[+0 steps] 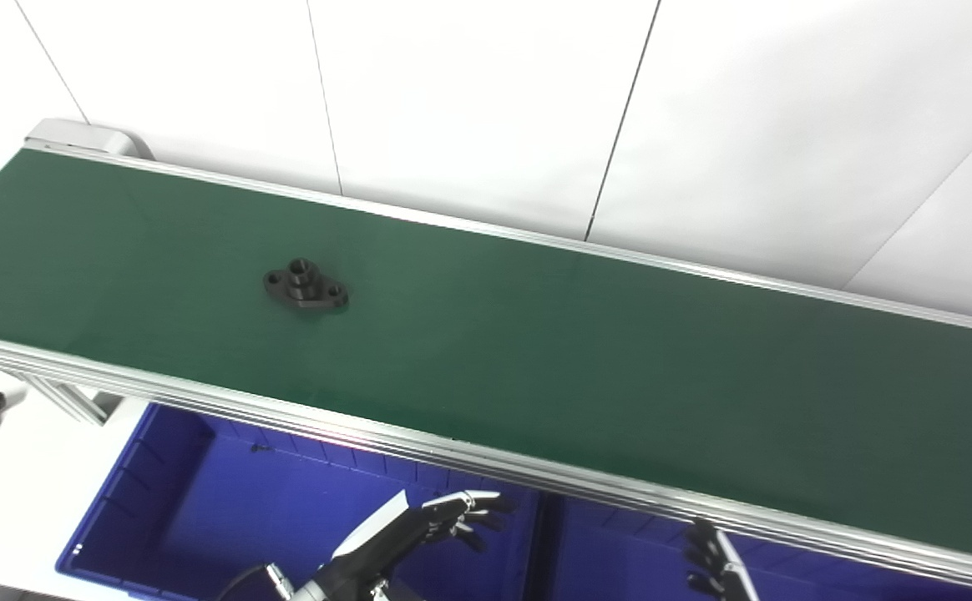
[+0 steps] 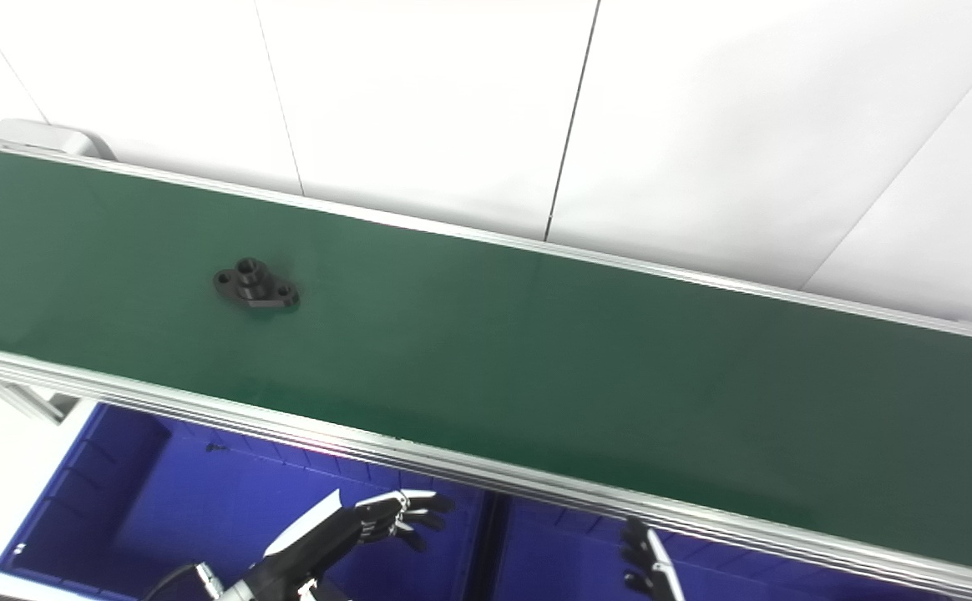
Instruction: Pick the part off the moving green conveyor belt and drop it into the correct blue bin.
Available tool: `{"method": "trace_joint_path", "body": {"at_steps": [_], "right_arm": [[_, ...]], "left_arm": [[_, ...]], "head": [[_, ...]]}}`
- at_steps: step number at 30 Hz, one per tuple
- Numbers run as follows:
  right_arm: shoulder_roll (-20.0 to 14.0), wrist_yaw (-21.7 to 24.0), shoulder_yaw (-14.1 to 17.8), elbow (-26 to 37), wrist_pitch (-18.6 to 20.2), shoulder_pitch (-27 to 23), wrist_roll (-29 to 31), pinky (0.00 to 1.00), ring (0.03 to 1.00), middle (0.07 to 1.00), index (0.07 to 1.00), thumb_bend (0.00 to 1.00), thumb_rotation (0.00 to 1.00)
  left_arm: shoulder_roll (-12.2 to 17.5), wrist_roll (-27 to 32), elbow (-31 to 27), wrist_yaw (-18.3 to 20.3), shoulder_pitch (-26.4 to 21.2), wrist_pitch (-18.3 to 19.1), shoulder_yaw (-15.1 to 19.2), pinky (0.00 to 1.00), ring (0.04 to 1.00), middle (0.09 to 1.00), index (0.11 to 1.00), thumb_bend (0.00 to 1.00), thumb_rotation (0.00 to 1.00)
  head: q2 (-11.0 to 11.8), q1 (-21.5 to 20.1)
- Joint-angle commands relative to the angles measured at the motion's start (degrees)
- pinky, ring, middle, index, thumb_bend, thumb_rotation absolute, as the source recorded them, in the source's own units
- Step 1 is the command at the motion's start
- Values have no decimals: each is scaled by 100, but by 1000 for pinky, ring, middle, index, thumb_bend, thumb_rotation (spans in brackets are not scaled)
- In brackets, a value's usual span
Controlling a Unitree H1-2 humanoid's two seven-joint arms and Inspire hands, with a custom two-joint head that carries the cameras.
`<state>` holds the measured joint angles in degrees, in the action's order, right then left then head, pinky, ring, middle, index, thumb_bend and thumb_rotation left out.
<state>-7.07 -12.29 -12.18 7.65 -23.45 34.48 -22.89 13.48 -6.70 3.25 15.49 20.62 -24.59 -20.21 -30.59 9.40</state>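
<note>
The black flanged part (image 1: 305, 286) looks rigid, smallish, probably metal; its raised hub suits pinching. The left hand (image 1: 419, 530) and right hand (image 1: 716, 559) hang released, empty.

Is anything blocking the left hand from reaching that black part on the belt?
Only the near rail: the left hand sits below it over the blue bin. The black part lies alone on the belt.
</note>
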Motion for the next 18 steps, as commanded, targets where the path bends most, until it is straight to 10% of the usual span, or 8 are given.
{"method": "trace_joint_path", "body": {"at_steps": [1, 8, 18], "right_arm": [[-121, -376, -81, 214, -346, -70, -55, 692, 783, 824, 885, 810, 212], [-265, -684, -95, 739, -342, -435, 180, 582, 677, 758, 844, 853, 186], [-188, 149, 430, 1697, 337, -1316, 523, 563, 657, 736, 835, 857, 289]], "left_arm": [[-1, -35, -23, -123, -82, -230, -27, 680, 797, 855, 822, 948, 292], [-14, -27, 194, -235, -276, -233, -134, 683, 797, 856, 820, 937, 267], [-9, -103, 466, -511, -521, -233, -360, 682, 798, 854, 821, 936, 259]], "head": [[32, 16], [118, -14], [291, -20]]}}
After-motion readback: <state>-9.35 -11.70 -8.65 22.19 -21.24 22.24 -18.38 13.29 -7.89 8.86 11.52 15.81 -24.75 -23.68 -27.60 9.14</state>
